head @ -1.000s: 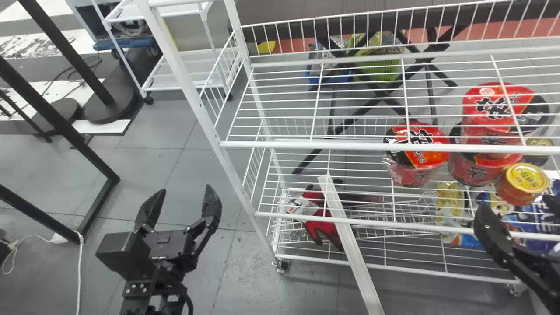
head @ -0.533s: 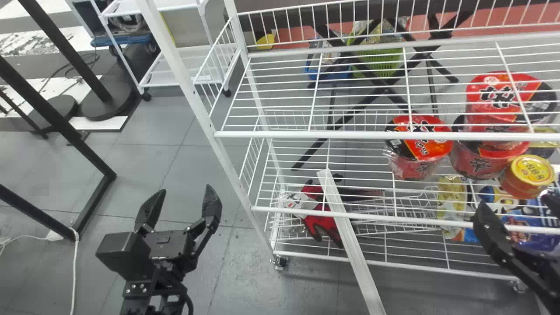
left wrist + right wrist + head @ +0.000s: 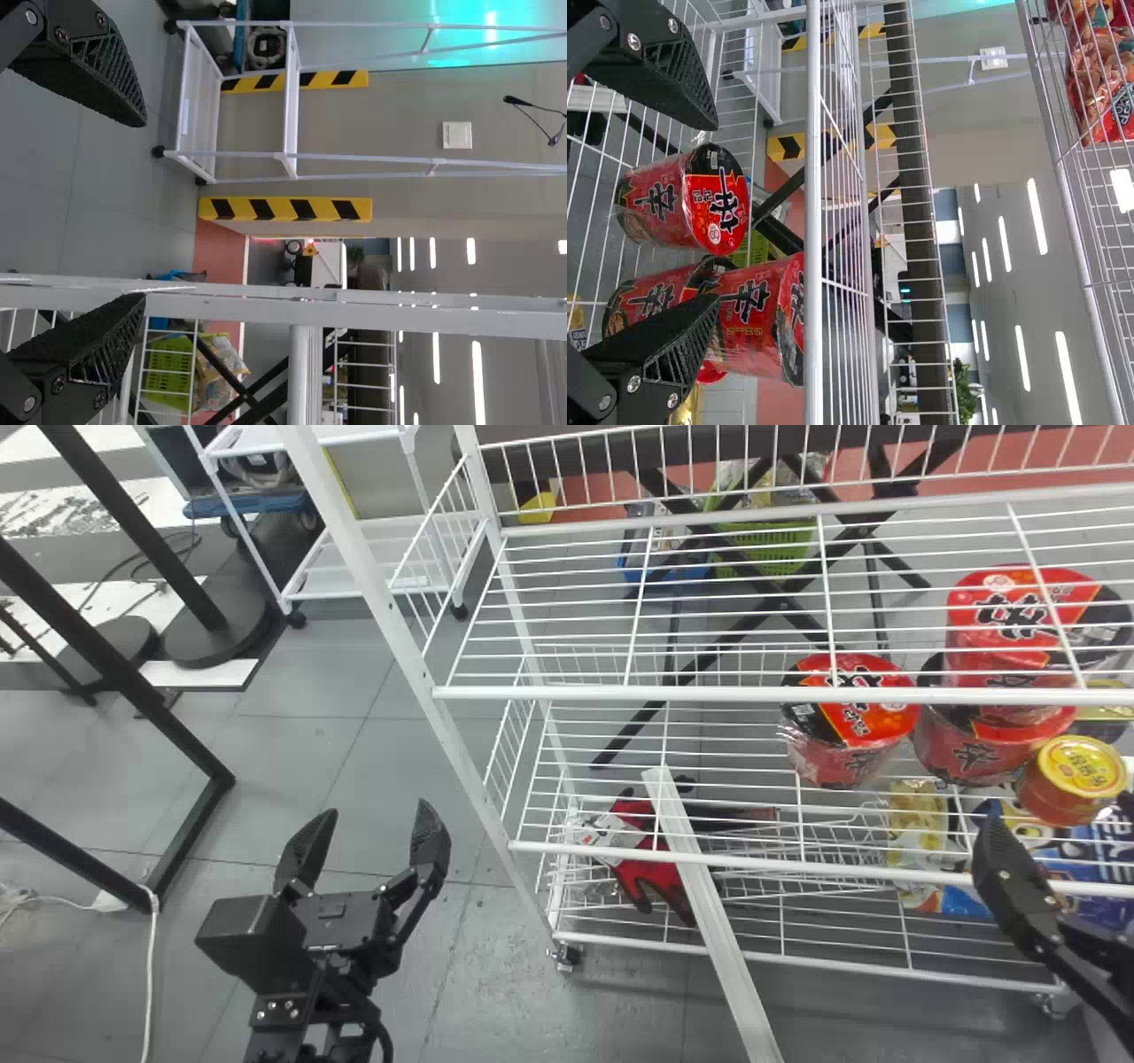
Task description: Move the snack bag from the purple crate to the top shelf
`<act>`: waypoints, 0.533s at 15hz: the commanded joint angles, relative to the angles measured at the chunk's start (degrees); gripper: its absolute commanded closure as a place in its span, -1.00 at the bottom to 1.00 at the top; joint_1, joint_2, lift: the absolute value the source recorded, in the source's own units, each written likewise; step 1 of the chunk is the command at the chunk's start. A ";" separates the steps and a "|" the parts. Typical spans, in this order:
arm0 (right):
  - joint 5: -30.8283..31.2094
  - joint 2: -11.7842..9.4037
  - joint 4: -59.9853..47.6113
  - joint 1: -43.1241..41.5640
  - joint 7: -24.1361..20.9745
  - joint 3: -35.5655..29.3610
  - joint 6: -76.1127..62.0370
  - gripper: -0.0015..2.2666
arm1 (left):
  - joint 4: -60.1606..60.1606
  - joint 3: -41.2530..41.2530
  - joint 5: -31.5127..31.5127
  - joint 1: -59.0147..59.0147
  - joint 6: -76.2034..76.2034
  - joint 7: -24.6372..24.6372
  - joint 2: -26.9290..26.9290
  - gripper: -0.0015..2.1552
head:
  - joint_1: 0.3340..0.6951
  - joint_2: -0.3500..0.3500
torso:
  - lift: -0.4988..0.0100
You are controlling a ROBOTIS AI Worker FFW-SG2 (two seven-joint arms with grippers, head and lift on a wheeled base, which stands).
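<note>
Red lids (image 3: pixel 861 701) with bold black lettering are seen on the noodle cups (image 3: pixel 819 760), and print is also carried by the yellow lid (image 3: pixel 1083 768) of a tub (image 3: pixel 1059 806) beside them. The left claw (image 3: pixel 377 809) is held over the floor (image 3: pixel 354 744), left of the wire rack (image 3: pixel 620 693), its fingers spread apart. The right claw (image 3: pixel 1059 812) is held near the cups, its fingers also apart. A snack bag (image 3: pixel 1103 84) is seen through wires, higher than the cups. Since the last frame, the right claw has been turned slightly.
</note>
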 commanded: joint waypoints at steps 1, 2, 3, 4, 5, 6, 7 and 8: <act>0.18 0.05 0.00 0.05 -0.02 0.08 -0.33 -0.87 | -0.05 -0.01 0.00 0.02 0.02 0.00 -0.01 -0.88 | 1.00 0.69 | -0.84; 0.54 0.05 0.00 0.23 0.06 0.17 -0.33 -0.87 | 0.04 -0.01 0.00 0.02 0.02 0.00 -0.01 -0.88 | 1.00 0.69 | -0.84; 0.45 0.05 0.00 0.23 0.06 0.26 -0.16 -0.87 | -0.05 -0.01 0.00 0.02 0.02 0.00 -0.01 -0.88 | 1.00 0.69 | -0.84; 0.54 0.05 -0.08 0.23 0.06 0.26 0.55 -0.87 | -0.05 -0.10 0.00 0.02 0.02 0.00 -0.01 -0.88 | 1.00 0.70 | -0.84; 0.36 0.05 -0.26 0.14 -0.64 0.26 2.66 -0.87 | -0.05 -0.10 0.00 0.02 0.02 0.00 -0.01 -0.88 | 1.00 0.70 | -0.84; 0.36 0.05 -0.26 0.14 -1.52 0.26 2.13 -0.87 | -0.05 -0.10 0.00 0.02 0.02 0.00 -0.01 -0.88 | 1.00 0.70 | -0.84; 0.45 0.05 0.71 0.23 -1.52 0.17 -2.44 -0.87 | -0.05 -0.01 0.00 0.02 -0.15 0.00 -0.01 -0.88 | 1.00 0.70 | -0.84; 0.36 0.05 0.88 0.23 -1.69 0.26 -2.79 -0.88 | 0.04 -0.01 0.00 0.02 0.02 0.09 -0.01 -0.88 | 1.00 0.69 | -0.84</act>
